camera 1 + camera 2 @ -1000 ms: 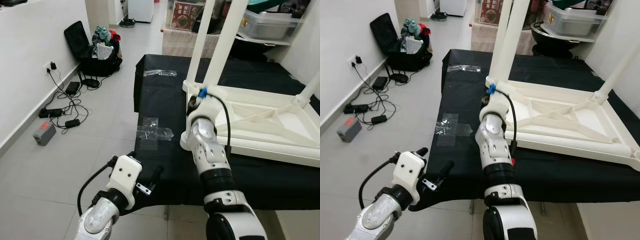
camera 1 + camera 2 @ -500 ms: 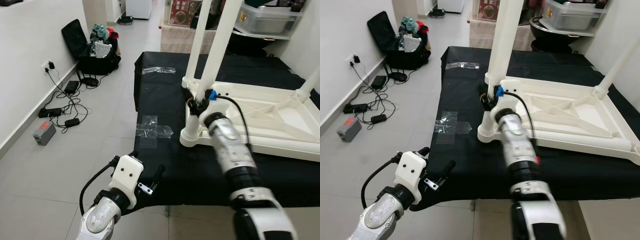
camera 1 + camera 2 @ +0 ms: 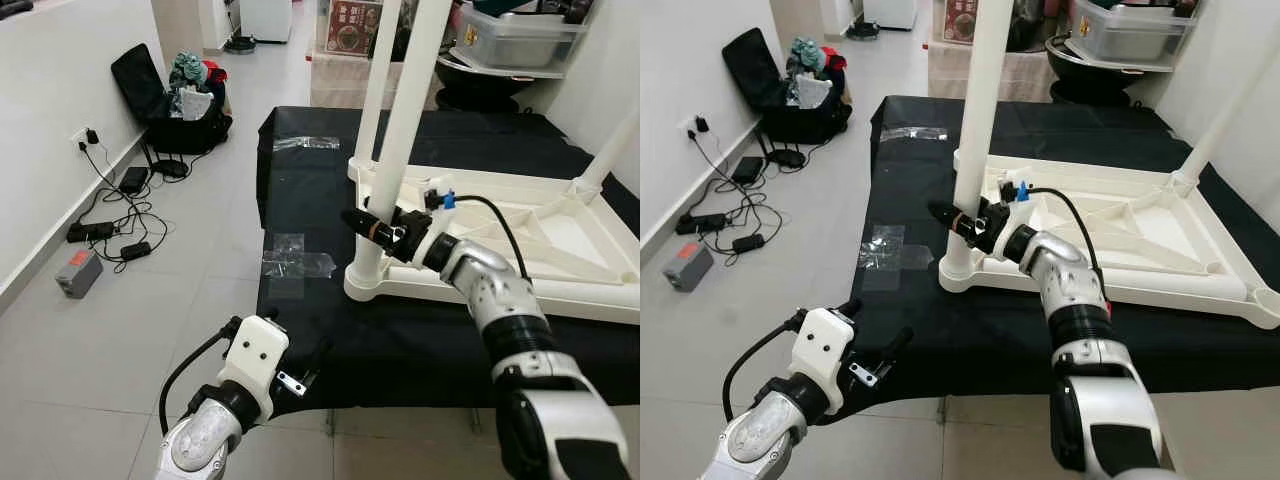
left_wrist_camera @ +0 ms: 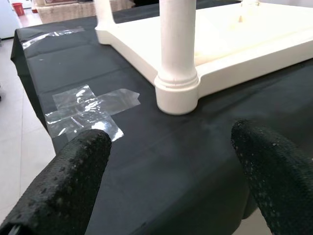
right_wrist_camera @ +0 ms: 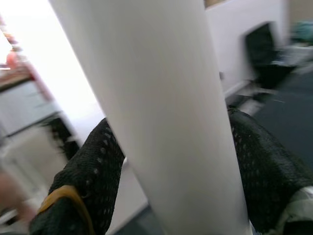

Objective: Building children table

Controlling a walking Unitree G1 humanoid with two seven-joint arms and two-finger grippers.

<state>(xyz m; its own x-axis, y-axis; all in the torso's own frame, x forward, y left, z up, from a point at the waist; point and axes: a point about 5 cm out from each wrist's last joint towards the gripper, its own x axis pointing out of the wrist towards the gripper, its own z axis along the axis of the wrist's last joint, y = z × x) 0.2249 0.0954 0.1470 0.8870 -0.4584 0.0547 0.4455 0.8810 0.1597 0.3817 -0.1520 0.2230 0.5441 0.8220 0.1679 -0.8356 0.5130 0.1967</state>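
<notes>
A white children's table (image 3: 520, 250) lies upside down on a black-covered surface (image 3: 310, 210), legs pointing up. My right gripper (image 3: 365, 222) is shut on the near-left table leg (image 3: 400, 150), a little above its base. The right wrist view has the leg (image 5: 146, 98) between two black fingers (image 5: 93, 171) that press on both sides of it. My left gripper (image 3: 296, 338) hangs open at the front edge of the black cover, holding nothing. Across its open fingers (image 4: 68, 181), the left wrist view looks at the leg's base (image 4: 177, 93).
Clear tape patches (image 3: 290, 262) stick to the black cover left of the table. Cables and a power strip (image 3: 100, 230) lie on the tiled floor by the left wall, beside a black bag (image 3: 170, 95). A shelf with a plastic bin (image 3: 510, 40) stands behind.
My right forearm has swung down and to the right, and its gripper now reaches the near leg from the right side. The camera has shifted a little. The left gripper stays low.
</notes>
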